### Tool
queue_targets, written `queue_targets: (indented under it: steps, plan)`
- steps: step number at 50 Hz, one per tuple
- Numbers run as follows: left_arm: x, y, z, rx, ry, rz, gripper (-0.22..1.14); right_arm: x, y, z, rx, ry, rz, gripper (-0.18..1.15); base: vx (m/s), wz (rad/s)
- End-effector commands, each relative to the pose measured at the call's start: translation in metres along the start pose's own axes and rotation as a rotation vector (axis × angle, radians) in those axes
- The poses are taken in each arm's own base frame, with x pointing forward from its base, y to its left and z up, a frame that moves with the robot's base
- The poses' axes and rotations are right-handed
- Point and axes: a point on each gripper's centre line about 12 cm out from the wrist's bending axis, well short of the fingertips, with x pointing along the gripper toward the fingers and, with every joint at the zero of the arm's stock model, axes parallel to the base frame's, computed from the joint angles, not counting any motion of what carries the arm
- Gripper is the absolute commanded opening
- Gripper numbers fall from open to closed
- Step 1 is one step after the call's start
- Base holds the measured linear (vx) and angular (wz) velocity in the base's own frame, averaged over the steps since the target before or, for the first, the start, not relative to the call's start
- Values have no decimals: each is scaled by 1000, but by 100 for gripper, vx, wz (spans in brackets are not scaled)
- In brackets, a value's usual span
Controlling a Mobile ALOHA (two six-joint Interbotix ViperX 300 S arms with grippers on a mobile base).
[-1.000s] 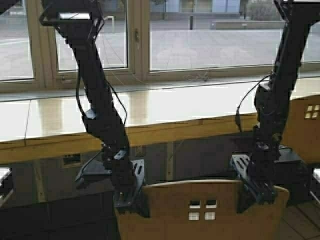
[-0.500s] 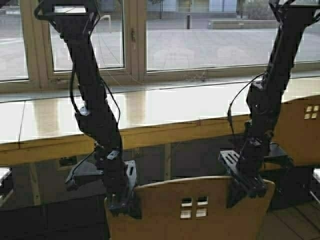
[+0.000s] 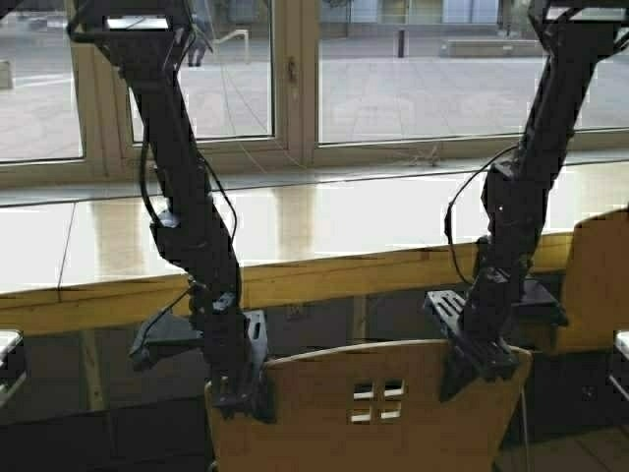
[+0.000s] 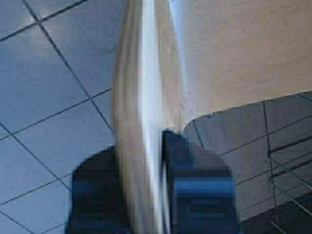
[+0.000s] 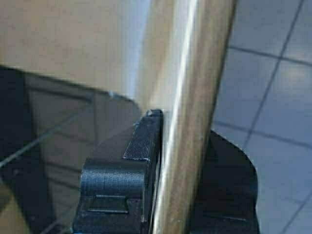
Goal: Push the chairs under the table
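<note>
Plywood, smooth and curved, fills both my grips: my left gripper (image 3: pixel 241 398) and right gripper (image 3: pixel 482 364) pinch the chair (image 3: pixel 369 408) backrest's top corners, just short of the glossy, wood-edged table (image 3: pixel 295 231). My wrist views show the thin edge sandwiched between ribbed black fingers (image 5: pixel 141 141) above floor tiles (image 4: pixel 44 87).

A light-brown plywood chair (image 3: pixel 378 408) stands upright just in front of the long table (image 3: pixel 295 231), its curved backrest with four small square cut-outs facing away from the table's thick yellowish wood edge, clamped at both top corners by claws. A second chair (image 3: pixel 598 285) of the same kind stands to the right, close against the table's front edge. The table's pale top is glossy.
</note>
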Motion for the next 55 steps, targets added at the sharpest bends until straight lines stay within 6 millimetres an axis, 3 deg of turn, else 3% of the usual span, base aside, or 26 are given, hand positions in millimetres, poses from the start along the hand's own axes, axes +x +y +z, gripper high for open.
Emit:
queue_targets:
  steps: [1,55]
  plan:
    - [-12,-10,-10,91,6,-34,3,0,15,-3,-160,-8,18,4,17,8]
    - [-5,-20,-6,81,-4,-55,3,7,9,-8,-187,31,-4,4,17,7]
